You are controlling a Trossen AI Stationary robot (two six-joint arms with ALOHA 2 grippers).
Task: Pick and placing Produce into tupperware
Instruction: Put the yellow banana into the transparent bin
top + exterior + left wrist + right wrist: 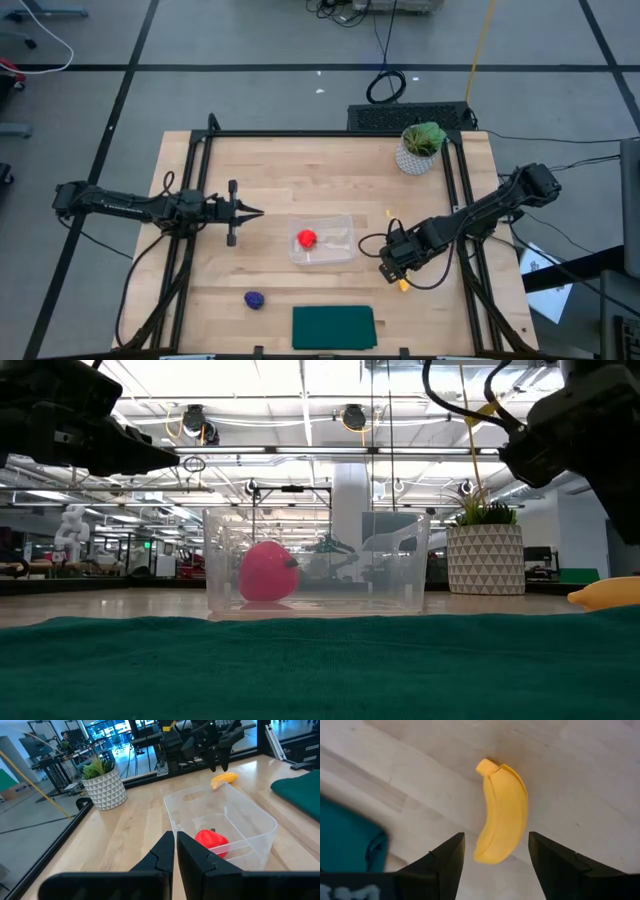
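Observation:
The yellow banana (502, 812) lies flat on the wooden table (250, 170), right of the clear tupperware (340, 250). My right gripper (496, 865) hovers over it, pointing steeply down and open, one finger on each side of the banana's lower end without touching. The red round piece (306, 238) rests on the tupperware's floor, also seen in the left wrist view (211, 841). The dark purple lump (255, 299) sits on the table near the front edge. My left gripper (175, 851) waits shut at the table's left, pointing level toward the tupperware (260, 817).
A dark green mat (333, 327) lies at the front edge, between the purple lump and the banana (403, 284). A potted plant in a white pot (420, 147) stands at the far right. Black frame rails (190, 200) run along both table sides.

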